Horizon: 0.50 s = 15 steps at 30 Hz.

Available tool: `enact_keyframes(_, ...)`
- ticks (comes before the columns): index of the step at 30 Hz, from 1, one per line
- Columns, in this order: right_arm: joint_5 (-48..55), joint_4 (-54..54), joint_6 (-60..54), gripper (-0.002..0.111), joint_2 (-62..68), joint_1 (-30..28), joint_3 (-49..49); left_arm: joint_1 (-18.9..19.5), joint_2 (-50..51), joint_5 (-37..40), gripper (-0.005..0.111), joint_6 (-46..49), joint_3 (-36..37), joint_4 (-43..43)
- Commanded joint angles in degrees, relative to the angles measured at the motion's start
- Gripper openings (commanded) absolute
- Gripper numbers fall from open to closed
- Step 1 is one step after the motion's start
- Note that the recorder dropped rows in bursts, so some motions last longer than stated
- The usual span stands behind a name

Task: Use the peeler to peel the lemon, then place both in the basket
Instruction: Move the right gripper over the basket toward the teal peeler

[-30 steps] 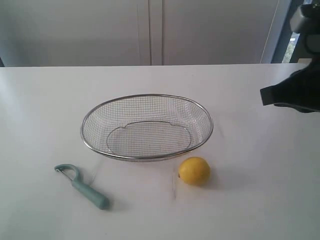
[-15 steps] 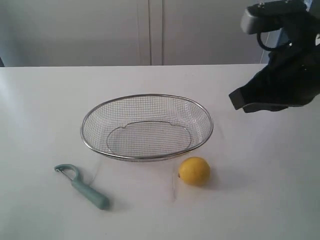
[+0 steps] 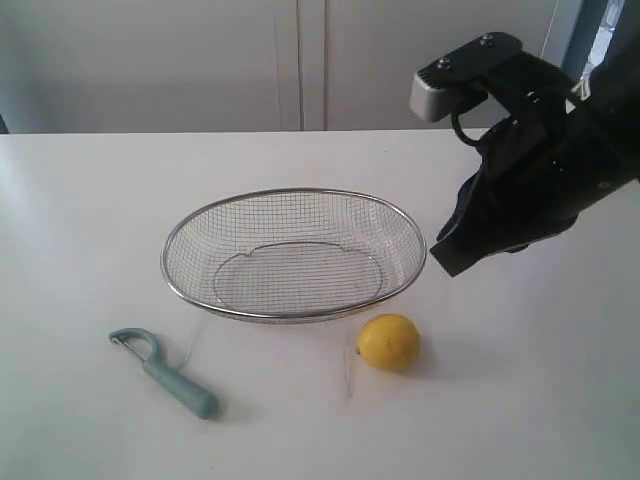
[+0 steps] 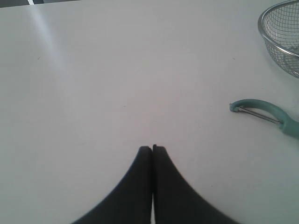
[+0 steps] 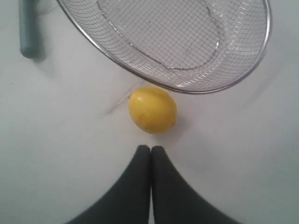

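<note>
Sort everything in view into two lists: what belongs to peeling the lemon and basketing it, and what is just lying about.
Belongs to the job: lemon; peeler; basket.

Not part of it: white table; pale cabinet doors behind it. Both are surroundings, and I see no stray loose item.

Unpeeled yellow lemon (image 3: 388, 341) beside empty wire basket (image 3: 292, 312), teal peeler (image 3: 165, 373) (lying flat) apart.
</note>
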Motion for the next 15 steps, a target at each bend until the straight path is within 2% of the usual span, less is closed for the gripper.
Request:
enact_keyframes(1,-1.0,5.1,-5.4,0.0,0.7,1.1,-0.5,-0.3,-0.3,0.2,0.0,0.2,0.2,-0.1)
enact_keyframes(7,-2.3,11.0,-8.9,0.0,3.3,1.1,-0.5,-0.3,-0.3,0.2,0.0,0.2,0.2,-0.1)
enact_keyframes(15,-2.1,12.2,-9.4,0.0,7.2,2.9,-1.3,-0.3,-0.3,0.2,0.0,0.2,0.2,-0.1)
